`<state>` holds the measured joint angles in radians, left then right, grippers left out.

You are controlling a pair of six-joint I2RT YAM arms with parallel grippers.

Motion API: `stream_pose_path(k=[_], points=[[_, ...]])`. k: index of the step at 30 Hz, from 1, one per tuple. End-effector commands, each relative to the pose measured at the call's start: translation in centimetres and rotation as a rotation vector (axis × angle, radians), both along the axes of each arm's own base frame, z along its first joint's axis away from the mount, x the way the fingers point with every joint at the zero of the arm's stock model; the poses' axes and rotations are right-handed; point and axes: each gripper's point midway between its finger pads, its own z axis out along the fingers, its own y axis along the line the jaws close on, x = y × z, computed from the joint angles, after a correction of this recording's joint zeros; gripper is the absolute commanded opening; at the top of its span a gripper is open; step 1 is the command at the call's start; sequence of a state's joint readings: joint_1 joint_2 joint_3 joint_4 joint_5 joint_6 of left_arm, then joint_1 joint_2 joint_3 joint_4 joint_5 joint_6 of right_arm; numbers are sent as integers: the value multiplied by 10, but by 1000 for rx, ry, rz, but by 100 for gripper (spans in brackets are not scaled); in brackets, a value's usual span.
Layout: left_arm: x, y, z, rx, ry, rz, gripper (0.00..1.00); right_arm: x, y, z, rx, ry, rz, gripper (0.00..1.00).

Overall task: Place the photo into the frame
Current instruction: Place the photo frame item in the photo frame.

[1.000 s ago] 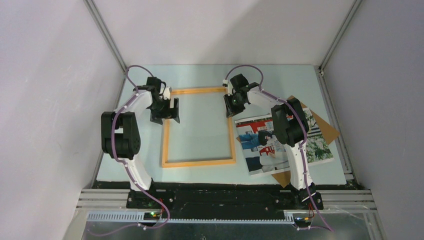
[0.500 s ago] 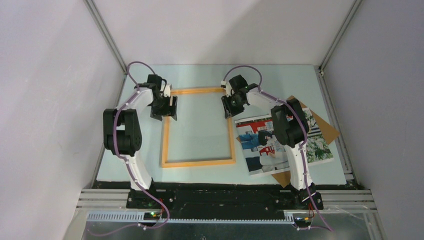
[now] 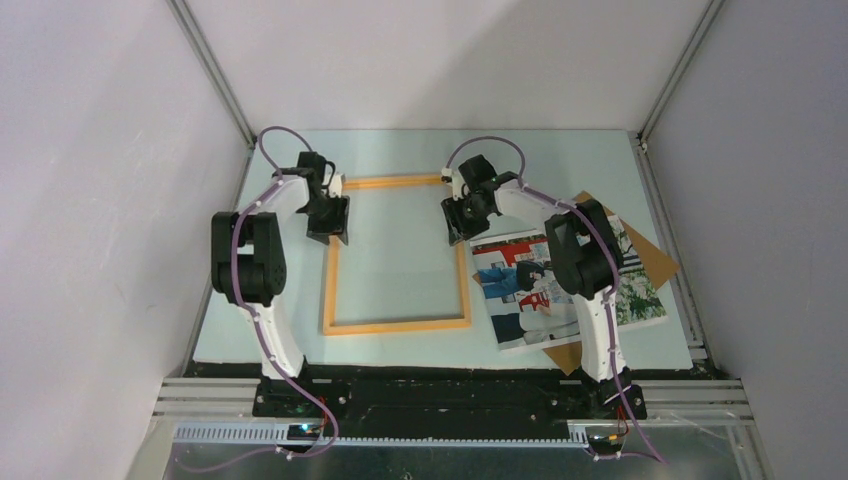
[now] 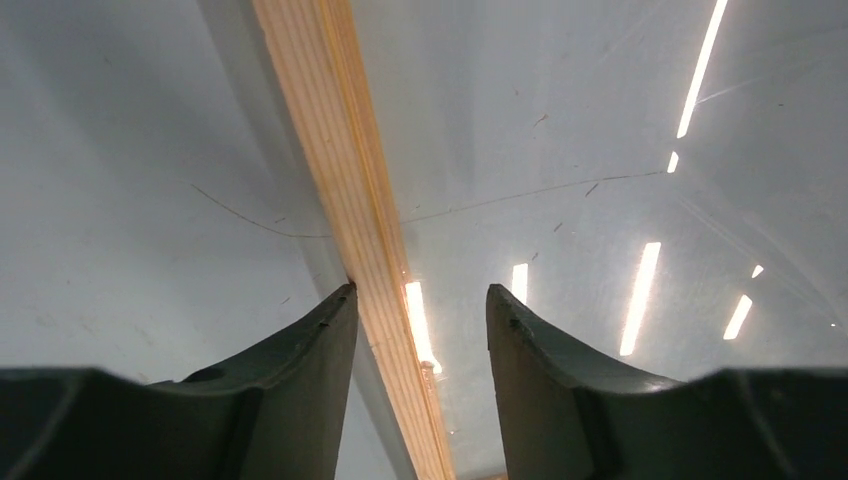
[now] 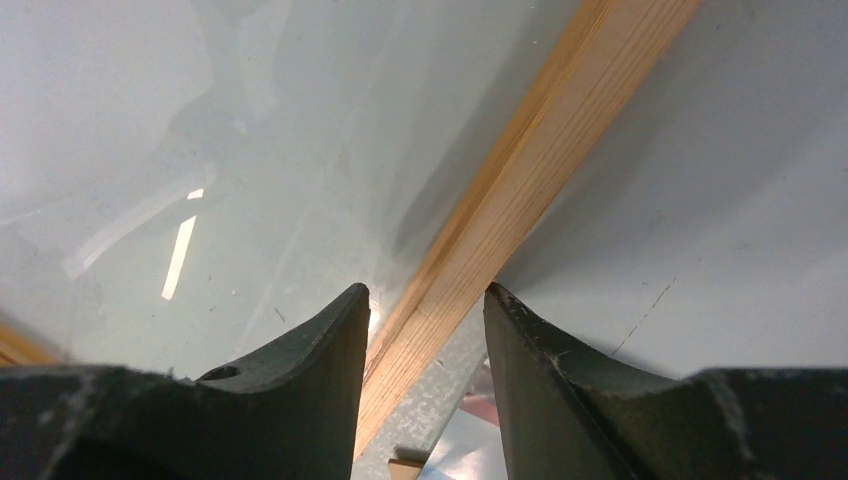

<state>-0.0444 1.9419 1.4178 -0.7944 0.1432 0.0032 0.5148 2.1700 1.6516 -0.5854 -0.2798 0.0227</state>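
One photo [image 3: 515, 295] is lying nearest you on the right, face up on a brown board [image 3: 655, 262], just outside the frame [image 3: 397, 325] and partly under your right arm [image 3: 580, 270]. That arm is standing in the way of any pick. The frame is lying flat with no print inside. Farther out, your left gripper [image 4: 420, 300] is narrowing around the left rail, one finger touching wood and the other apart, so it is not clamping. Your right gripper [image 5: 425, 295] is widening around the right rail, jaws apart. You're probably just adjusting the frame, and the photo is waiting untouched.
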Motion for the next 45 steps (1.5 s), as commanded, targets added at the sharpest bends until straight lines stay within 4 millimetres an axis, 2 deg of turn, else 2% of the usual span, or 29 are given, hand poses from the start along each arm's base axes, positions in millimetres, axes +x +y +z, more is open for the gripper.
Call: stream_pose_path(k=[1, 7, 12, 13, 18, 25, 32, 38, 40, 45], points=[[13, 7, 7, 10, -41, -7, 53, -7, 5, 20, 33, -30, 36, 51], [11, 15, 7, 4, -39, 10, 53, -8, 4, 24, 41, -36, 39, 51], [7, 15, 10, -4, -46, 3, 58, -8, 4, 27, 41, -42, 37, 51], [7, 24, 10, -3, -43, 26, 59, -9, 4, 28, 42, -42, 37, 51], [4, 29, 4, -7, -26, 30, 58, -7, 3, 43, 52, -80, 58, 57], [3, 20, -6, -58, 2, 18, 51, -5, -8, 70, 61, -149, 51, 68], [5, 10, -11, -114, 22, 18, 41, 3, -38, 92, 79, -218, 8, 75], [11, 6, -9, -140, 14, 23, 33, 14, -77, 110, 113, -265, -70, 82], [13, 5, -8, -146, 11, 26, 30, 18, -95, 113, 112, -265, -106, 83], [16, 2, -7, -156, 6, 26, 27, 15, -126, 110, 111, -253, -163, 89]])
